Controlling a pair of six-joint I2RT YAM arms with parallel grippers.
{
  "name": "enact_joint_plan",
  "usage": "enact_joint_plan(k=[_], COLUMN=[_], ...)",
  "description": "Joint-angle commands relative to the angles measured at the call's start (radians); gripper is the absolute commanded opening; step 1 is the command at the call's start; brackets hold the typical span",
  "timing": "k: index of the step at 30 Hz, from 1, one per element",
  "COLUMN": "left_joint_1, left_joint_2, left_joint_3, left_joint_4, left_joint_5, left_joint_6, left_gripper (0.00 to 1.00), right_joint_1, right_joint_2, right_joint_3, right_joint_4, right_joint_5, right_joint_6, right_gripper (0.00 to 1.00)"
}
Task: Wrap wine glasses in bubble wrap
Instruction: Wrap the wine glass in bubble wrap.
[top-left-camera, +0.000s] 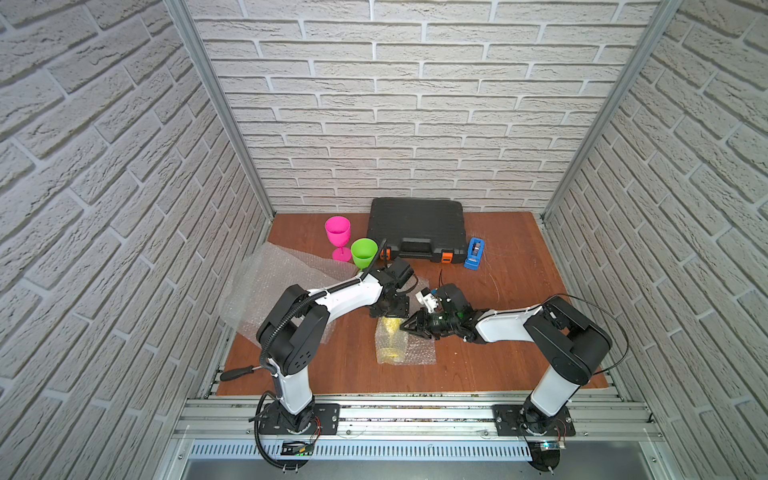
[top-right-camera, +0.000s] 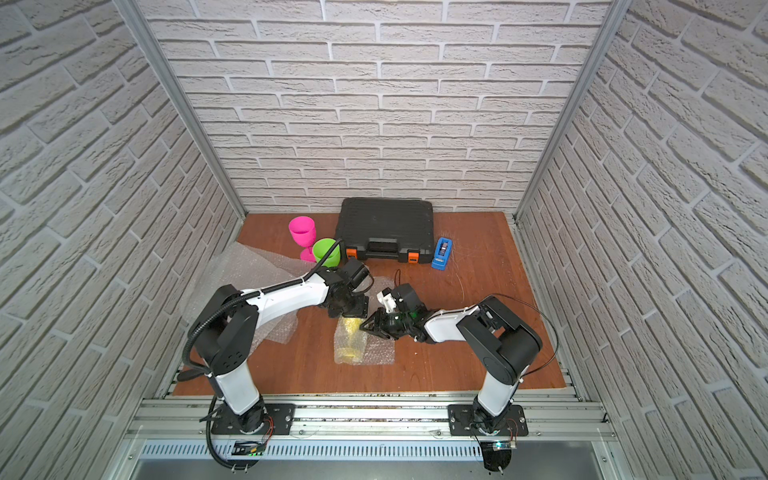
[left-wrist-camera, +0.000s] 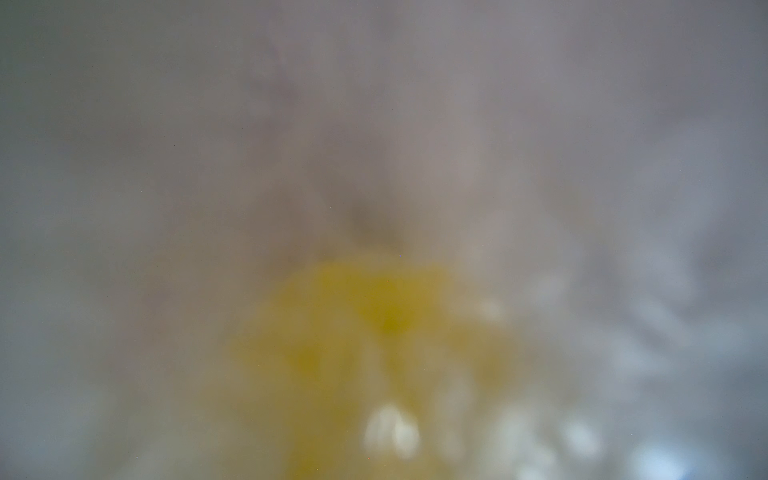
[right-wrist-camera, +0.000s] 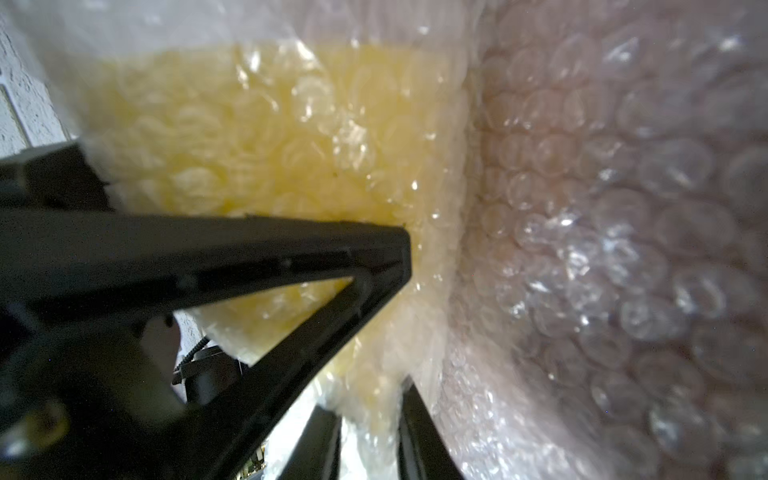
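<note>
Well, the yellow goblet lies on its side mid-table inside a sheet of bubble wrap. Facing the back wall, I see its long axis running twelve to six. The right gripper comes at it from three o'clock, tips against the wrap on the twelve o'clock half. The jaws look narrow, though whether they pinch the film I cannot tell. The left gripper hangs over the twelve o'clock end, its fingers spread well open. I'd judge the right arm better placed to draw the loose flap on the three o'clock side across that axis.
</note>
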Motion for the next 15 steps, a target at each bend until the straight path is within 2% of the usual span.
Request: enact_joint_plan(k=[1,4,7,15], left_joint_1=[0.005,0.012,0.027,0.077], left_joint_2=[-0.071,-0.126,-0.178,-0.247], left_joint_3=[-0.027,-0.027,-0.026,-0.090], left_joint_4=[-0.047,-0.025,-0.013,0.022], left_joint_5=[-0.021,-0.012,0.002,0.066], left_joint_6=[0.022,0.043,0.064,0.058], left_gripper=[0.78,0.91,0.98,0.96], right_joint_1=[0.004,0.001,0.000,-0.013], right_joint_2=[-0.034,-0.035,-0.036,-0.044], right_joint_3=[-0.018,-0.026,-0.035,-0.045], right_joint_4=[-0.037,-0.062,-0.064,-0.095], right_joint_5=[0.045,0.051,0.055,0.064], right_joint_6=[-0.012,-0.020,-0.015,-0.020], right_gripper=[0.19,0.17,0.15,0.14])
